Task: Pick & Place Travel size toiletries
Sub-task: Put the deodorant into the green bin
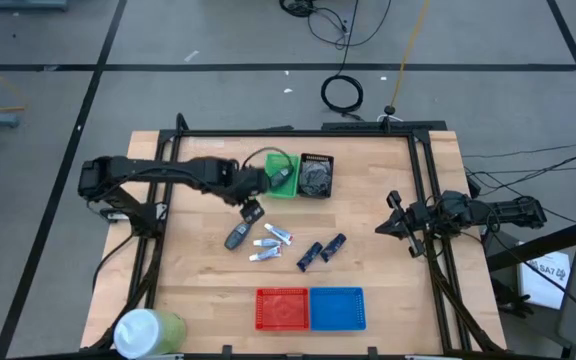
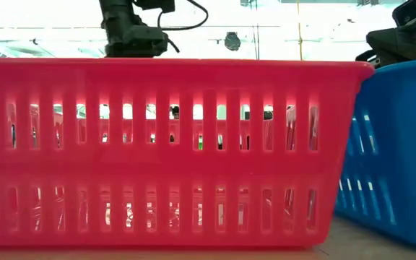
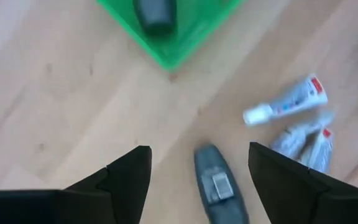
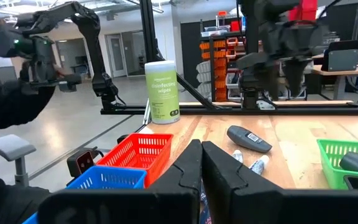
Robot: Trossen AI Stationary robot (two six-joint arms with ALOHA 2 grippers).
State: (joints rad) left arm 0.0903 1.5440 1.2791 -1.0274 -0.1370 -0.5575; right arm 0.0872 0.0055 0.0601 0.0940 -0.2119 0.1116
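Observation:
My left gripper (image 1: pixel 252 212) is open and hovers over the wooden table, just on the near side of the green tray (image 1: pixel 283 176). In the left wrist view a grey oval container (image 3: pixel 219 185) lies flat on the table between the spread fingers, untouched. A second grey container (image 3: pixel 154 15) lies inside the green tray (image 3: pixel 179 38). Three white-silver tubes (image 1: pixel 268 244) lie beside the oval container (image 1: pixel 236 238), and two dark navy tubes (image 1: pixel 321 251) lie to their right. My right gripper (image 4: pixel 201 163) is shut and waits at the table's right edge (image 1: pixel 396 226).
A black tray (image 1: pixel 316 175) stands right of the green one. A red tray (image 1: pixel 281 308) and a blue tray (image 1: pixel 337 308) sit side by side at the near edge. A large pale green-white cylinder (image 1: pixel 148 330) stands at the near left corner. A dark frame rims the table.

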